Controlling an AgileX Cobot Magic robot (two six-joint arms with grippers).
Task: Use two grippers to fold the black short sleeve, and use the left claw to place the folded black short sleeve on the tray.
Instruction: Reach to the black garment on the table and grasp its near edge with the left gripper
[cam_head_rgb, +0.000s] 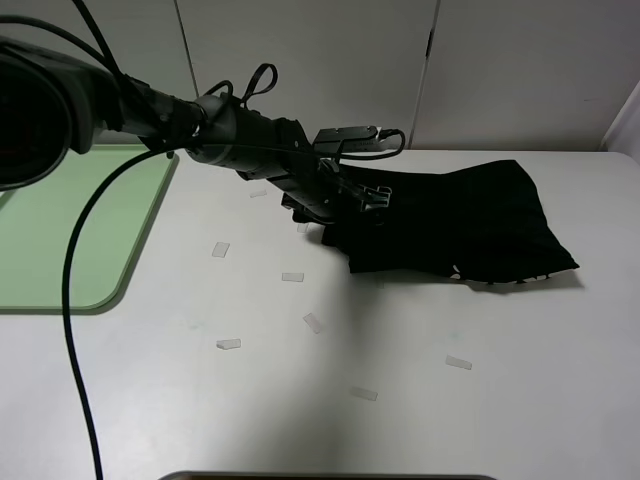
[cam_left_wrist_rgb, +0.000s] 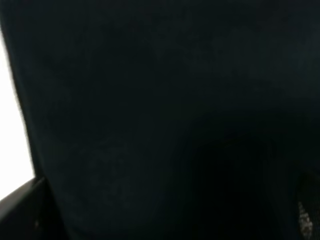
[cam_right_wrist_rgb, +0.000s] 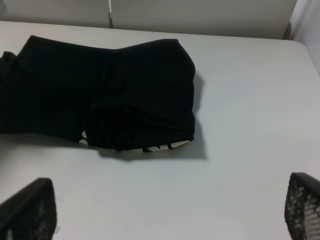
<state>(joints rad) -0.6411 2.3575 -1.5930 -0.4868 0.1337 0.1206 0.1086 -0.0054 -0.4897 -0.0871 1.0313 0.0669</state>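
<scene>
The black short sleeve (cam_head_rgb: 465, 215) lies folded into a wide bundle at the right rear of the white table, with a bit of pale lettering showing under its front edge (cam_right_wrist_rgb: 160, 147). The left claw (cam_head_rgb: 358, 203) reaches across from the left and hangs low at the bundle's left edge. Black cloth (cam_left_wrist_rgb: 160, 100) fills the left wrist view, and the fingers (cam_left_wrist_rgb: 20, 210) stand far apart at its sides, so the claw is open. The right gripper (cam_right_wrist_rgb: 167, 215) is open and empty, well back from the shirt (cam_right_wrist_rgb: 115, 85), and is out of the high view. The light green tray (cam_head_rgb: 70, 240) lies at the far left.
Several small strips of clear tape (cam_head_rgb: 292, 277) are scattered over the table's middle and front. The left arm's black cable (cam_head_rgb: 75, 300) loops down over the tray's right edge. A grey wall rises behind the table, whose right edge shows (cam_right_wrist_rgb: 310, 60).
</scene>
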